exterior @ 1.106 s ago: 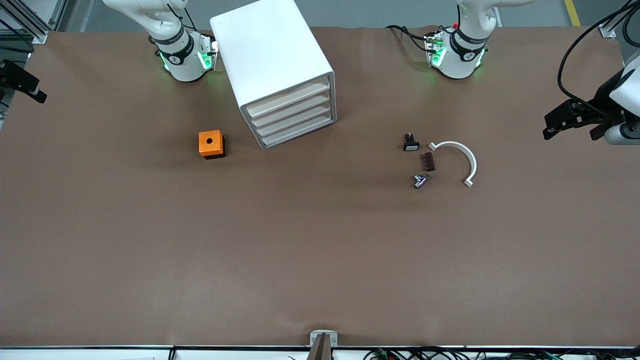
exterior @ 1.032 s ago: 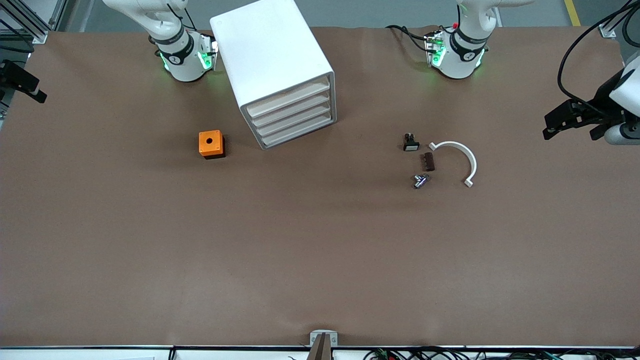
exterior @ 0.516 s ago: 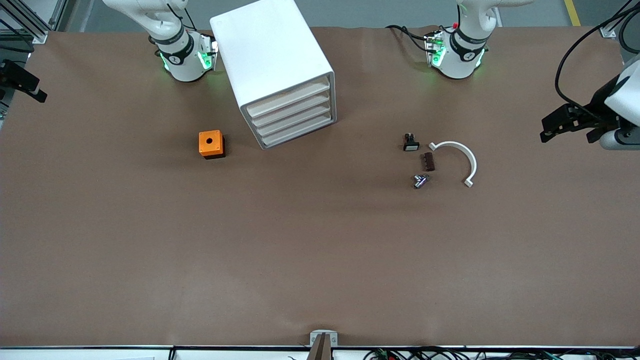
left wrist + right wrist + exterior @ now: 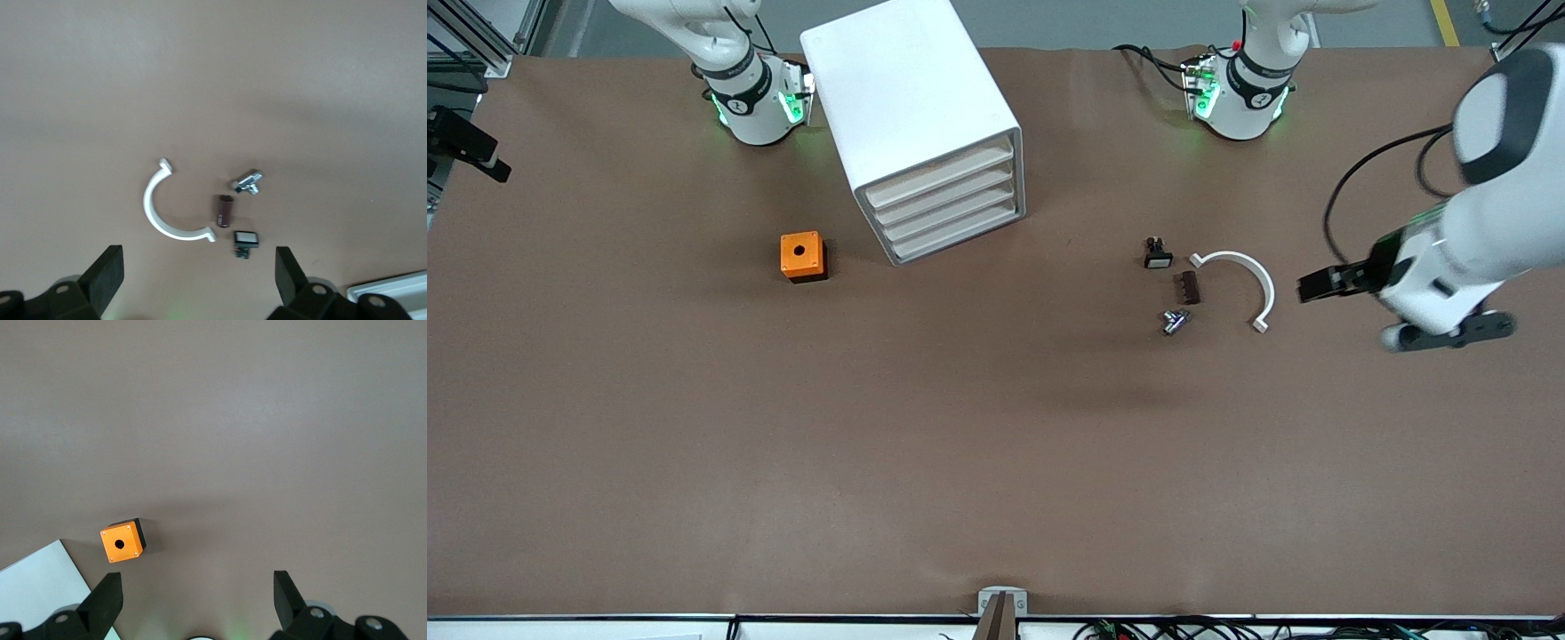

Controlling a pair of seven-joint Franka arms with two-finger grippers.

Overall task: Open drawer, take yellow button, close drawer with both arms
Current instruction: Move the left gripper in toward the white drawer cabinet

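The white cabinet (image 4: 911,107) stands between the two arm bases, with all four drawers shut. The uppermost drawer (image 4: 938,173) shows only its cream front. The button is in view on the table. My left gripper (image 4: 1316,286) is open and empty, up over the table beside the white curved piece (image 4: 1240,271), toward the left arm's end. In the left wrist view the gripper (image 4: 198,277) has its fingers wide apart. My right gripper (image 4: 476,153) is up at the right arm's end of the table. It is open and empty in the right wrist view (image 4: 197,600).
An orange cube with a hole (image 4: 802,256) sits beside the cabinet toward the right arm's end, also in the right wrist view (image 4: 122,543). A small black part with a white face (image 4: 1157,255), a brown piece (image 4: 1188,287) and a metal fitting (image 4: 1174,322) lie beside the curved piece.
My left arm has swung in from the table's end toward the loose parts, and its gripper now hangs beside the curved piece. The right arm has not moved.
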